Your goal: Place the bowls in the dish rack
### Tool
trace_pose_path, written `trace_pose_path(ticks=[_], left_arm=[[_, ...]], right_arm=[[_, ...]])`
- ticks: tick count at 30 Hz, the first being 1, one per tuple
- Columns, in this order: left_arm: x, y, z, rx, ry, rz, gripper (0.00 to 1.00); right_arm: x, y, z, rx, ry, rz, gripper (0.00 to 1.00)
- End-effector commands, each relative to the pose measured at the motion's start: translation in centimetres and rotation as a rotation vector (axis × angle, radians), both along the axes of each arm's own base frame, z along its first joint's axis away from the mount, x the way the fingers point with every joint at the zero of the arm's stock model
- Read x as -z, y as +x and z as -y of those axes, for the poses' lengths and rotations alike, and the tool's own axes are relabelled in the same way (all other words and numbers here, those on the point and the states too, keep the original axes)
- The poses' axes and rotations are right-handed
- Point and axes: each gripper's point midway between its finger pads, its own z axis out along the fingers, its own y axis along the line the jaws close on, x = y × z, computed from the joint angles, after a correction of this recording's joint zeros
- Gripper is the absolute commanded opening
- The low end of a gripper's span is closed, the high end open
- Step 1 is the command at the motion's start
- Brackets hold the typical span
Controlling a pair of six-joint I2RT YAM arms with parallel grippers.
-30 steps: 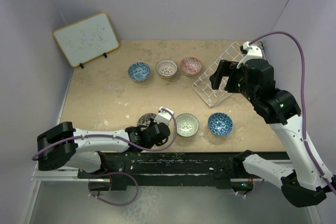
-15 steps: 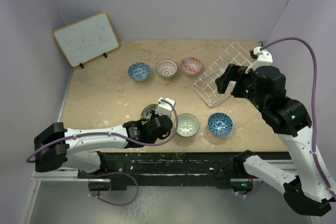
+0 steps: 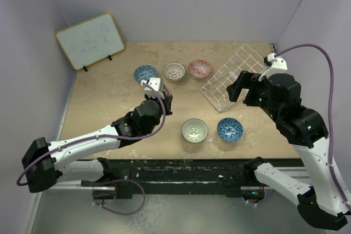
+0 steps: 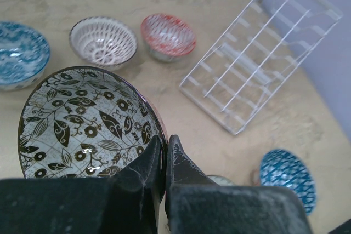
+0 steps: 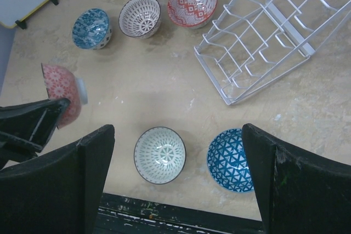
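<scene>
Left gripper is pinched on the rim of the grey-black bowl, which is held tilted mid-frame in the top view, left of the rack at upper right. Right gripper hangs spread wide by the rack.

Near rim of grey-black bowl behind left hand — dish rack partly beyond the right wrist view's edge

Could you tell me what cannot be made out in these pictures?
Top: held bowl, mostly under the left fingers.
Left wrist: pale bowl, nearly all behind those fingers.
Right wrist: rack's far end, cut by the top edge.
Top: whiteboard marks, too faint.
</scene>
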Motion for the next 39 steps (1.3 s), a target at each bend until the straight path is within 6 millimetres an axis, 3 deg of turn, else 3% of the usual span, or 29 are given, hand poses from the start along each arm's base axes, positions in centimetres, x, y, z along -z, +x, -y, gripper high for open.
trace_pose_path(ticks=[1,5,9,15,24,39], left_arm=[[-10.1,0.1,2.5,0.082,-0.334,0.204,0.00],[-12.0,-0.4,4.4,0.153,-0.491,0.212,0.00],[-12.3,-0.8,6.2,0.222,-0.669,0.209,0.00],[-13.2,0.5,6.5,0.290,-0.966,0.241,0.00],[-10.7,3.7,7.8,0.389,-1.275,0.200,0.00],[-8.5,6.7,12.4,0.433,-1.340,0.117,0.00]], right_arm=[[-0.5,-0.1,0.6,0.025,0.002,0.019,1.00],[-0.1,0.0,0.6,0.027,-0.006,0.014,1.00],[-0.1,0.1,0.6,0.021,-0.015,0.013,1.00],[-0.4,0.0,1.1,0.039,-0.033,0.018,1.00],[-0.5,-0.4,1.8,0.053,-0.062,0.012,1.00],[-0.1,-0.9,2.8,0.080,-0.100,-0.009,1.00]])
